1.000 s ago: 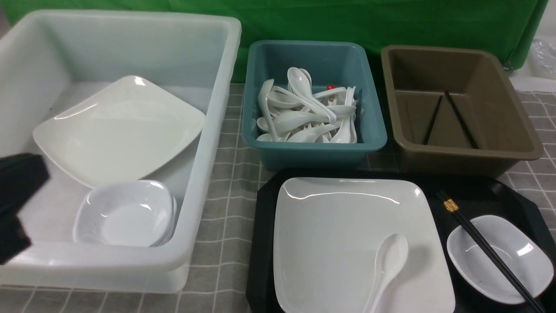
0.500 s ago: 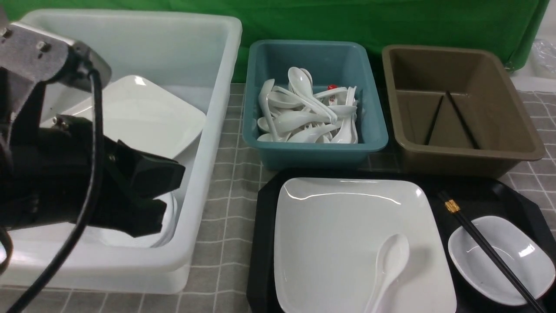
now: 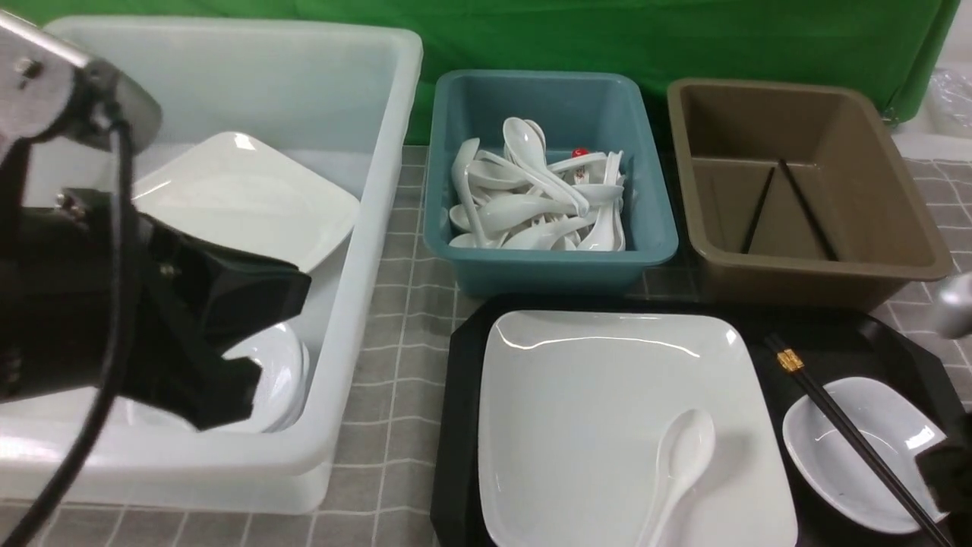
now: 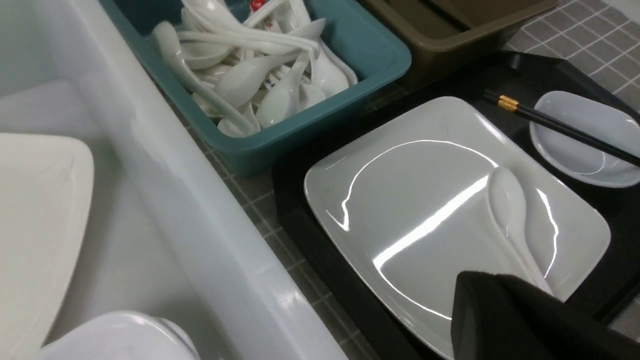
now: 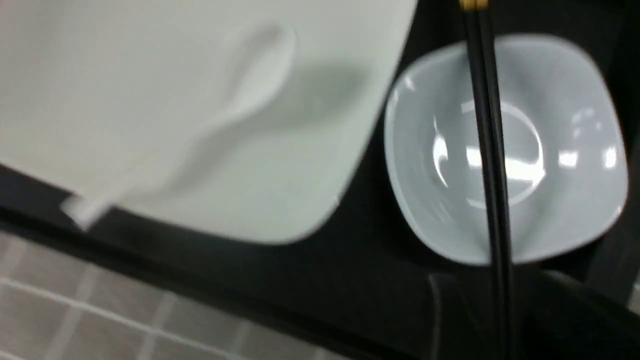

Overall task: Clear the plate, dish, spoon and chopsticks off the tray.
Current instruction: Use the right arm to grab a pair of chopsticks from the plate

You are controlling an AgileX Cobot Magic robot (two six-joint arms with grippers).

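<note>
Left gripper (image 3: 228,327): fingers pressed together, nothing between them; high over the white tub (image 3: 364,304).
Right gripper (image 3: 949,471): only a dark edge shows; cannot tell how wide its fingers stand.
Plate (image 3: 607,410): on the tray (image 3: 463,425), to the right of the left fingers, beyond the tub wall.
Spoon (image 3: 680,456): on the plate, bowl up, between the two grippers.
Dish (image 3: 850,456): on the tray, just beside the right fingers.
Chopsticks (image 3: 843,425): across the dish, thin ends toward the right fingers.
</note>
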